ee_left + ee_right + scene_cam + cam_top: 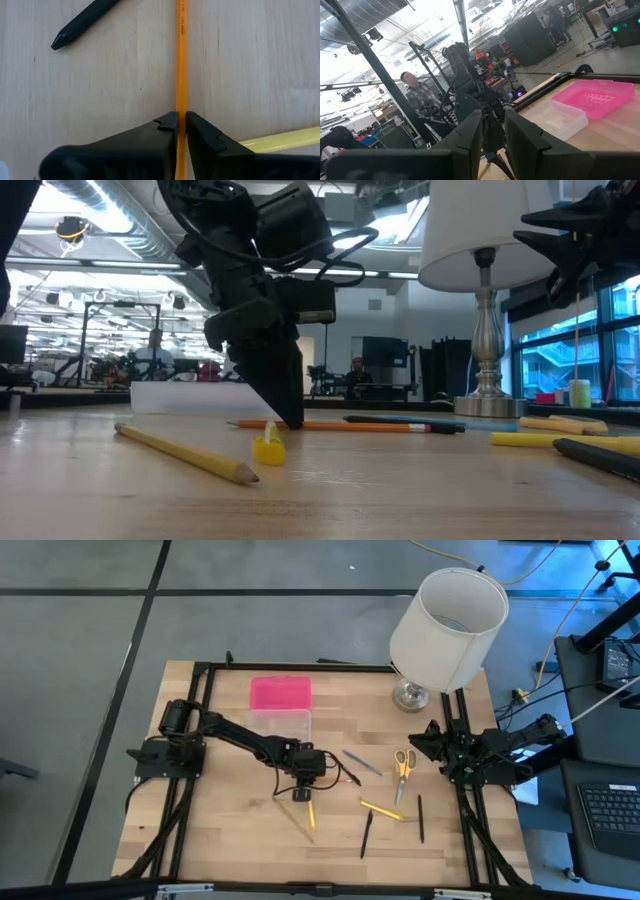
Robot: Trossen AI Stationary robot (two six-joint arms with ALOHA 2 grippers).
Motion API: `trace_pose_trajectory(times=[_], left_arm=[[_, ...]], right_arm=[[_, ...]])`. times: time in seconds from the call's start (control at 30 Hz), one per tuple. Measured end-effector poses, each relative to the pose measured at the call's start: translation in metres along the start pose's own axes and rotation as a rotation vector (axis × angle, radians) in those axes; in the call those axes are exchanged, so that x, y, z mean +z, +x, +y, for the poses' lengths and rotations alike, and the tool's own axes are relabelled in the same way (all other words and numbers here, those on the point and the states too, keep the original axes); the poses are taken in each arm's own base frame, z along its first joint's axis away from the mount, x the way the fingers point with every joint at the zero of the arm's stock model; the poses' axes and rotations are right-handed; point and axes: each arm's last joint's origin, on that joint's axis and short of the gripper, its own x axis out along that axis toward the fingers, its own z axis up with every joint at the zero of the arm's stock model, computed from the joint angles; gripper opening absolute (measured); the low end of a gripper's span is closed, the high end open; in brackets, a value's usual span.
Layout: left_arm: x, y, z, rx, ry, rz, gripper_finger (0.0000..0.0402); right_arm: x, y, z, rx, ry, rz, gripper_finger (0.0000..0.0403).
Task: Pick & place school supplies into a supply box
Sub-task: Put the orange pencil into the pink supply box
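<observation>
1. The left gripper point(181, 131) is reaching down to the table point(220, 830) just in front of the supply box point(281, 708), and its two fingers are pressing together on an orange pencil point(181, 60), which is lying flat on the wood
2. The low view is showing the same gripper point(292, 418) with its tip touching the table at that orange pencil point(330, 425)
3. The supply box is sitting open near the far edge of the table, its pink lid point(280, 692) lying flat beyond the clear base, well left of the white lamp point(447, 620)
4. A black pen point(82, 22) is lying beside the orange pencil, a little apart from it, and a yellow pencil point(282, 140) is lying at an angle just next to the left gripper's fingers
5. The yellow-handled scissors point(402, 766) are resting to the right of the supply box, in front of the lamp, with a blue pen point(362, 762) between them and the left gripper
6. A yellow marker point(381, 810) and two more black pens point(366, 833) are lying farther from the supply box, toward the near edge of the table
7. The right gripper point(432, 745) is waiting above the table's right side, near the lamp base, well apart from the supply box; its fingers point(470, 131) are standing slightly apart with nothing between them
</observation>
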Motion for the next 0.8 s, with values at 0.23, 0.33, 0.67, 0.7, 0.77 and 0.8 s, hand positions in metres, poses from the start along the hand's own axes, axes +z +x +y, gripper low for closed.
trace_pose_trajectory(times=[0.23, 0.33, 0.67, 0.7, 0.77, 0.8], left_arm=[[-0.0004, 0.0001, -0.0002, 0.003, -0.019, 0.001, 0.0015], [-0.0002, 0.0001, -0.0003, 0.003, -0.065, -0.001, 0.0015], [-0.001, 0.0002, -0.004, 0.011, -0.075, -0.001, 0.0015], [-0.001, 0.0003, -0.0043, 0.014, -0.073, -0.003, 0.0015], [-0.0007, 0.0002, -0.0043, 0.016, -0.074, -0.006, 0.0015], [-0.0006, 0.0002, -0.0043, 0.018, -0.074, -0.007, 0.0015]], right_arm=[[0.0, 0.0, 0.0, 0.0, 0.0, 0.0, 0.0088], [-0.0001, 0.0, 0.0, 0.0, -0.001, 0.0, 0.0088], [-0.0001, 0.0, 0.0, 0.0, -0.001, 0.0, 0.0088], [0.0, 0.0, 0.0, 0.0, -0.001, 0.0, 0.0088], [-0.0001, 0.0, 0.0, 0.0, -0.002, 0.0, 0.0088], [0.0, 0.0, 0.0, 0.0, -0.002, 0.0, 0.0088]])
